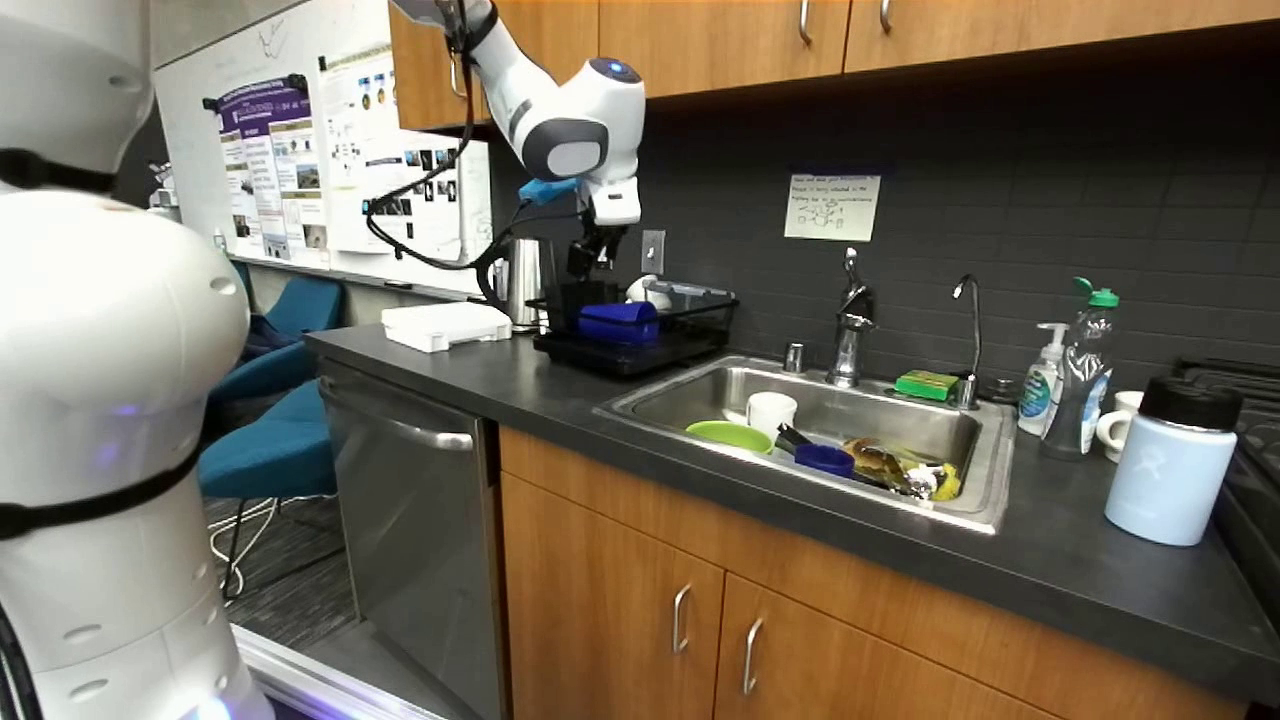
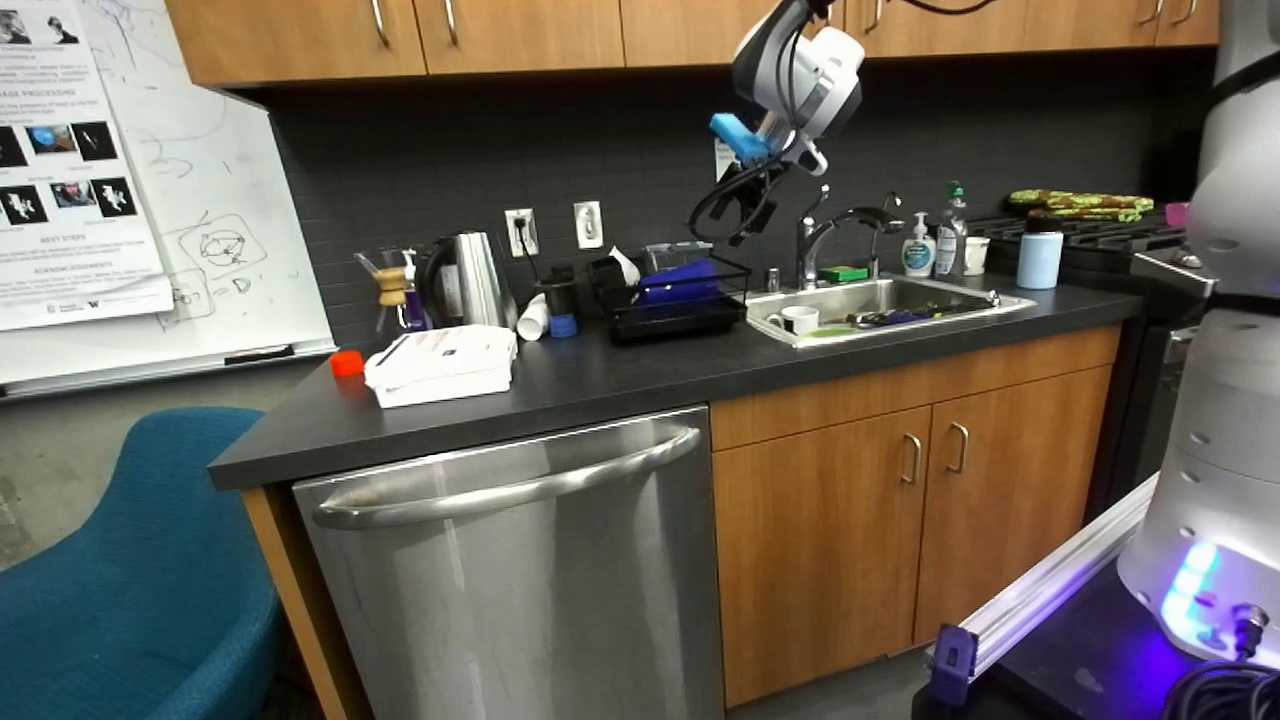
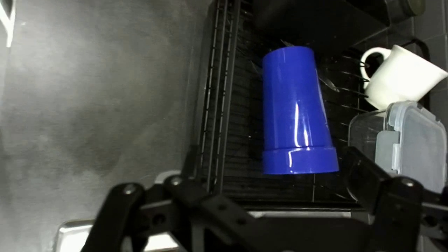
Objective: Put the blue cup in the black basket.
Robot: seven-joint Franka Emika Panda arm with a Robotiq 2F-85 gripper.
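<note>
One dark counter [image 2: 610, 375], tiled wall [image 1: 1050, 200]; blue cup [image 3: 295, 108] lying in basket [image 3: 229, 91]; pincer [image 3: 271, 155] wide.

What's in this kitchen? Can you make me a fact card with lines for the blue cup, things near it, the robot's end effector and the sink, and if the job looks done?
Blue cup: on its side, inside the black basket
Near the cup: tilted white mug, clear lidded container
End effector: open, higher than the cup, not touching it
Sink: holds a green bowl, another white mug and more
Job: looks done, since the cup lies in the basket, ungripped
</note>
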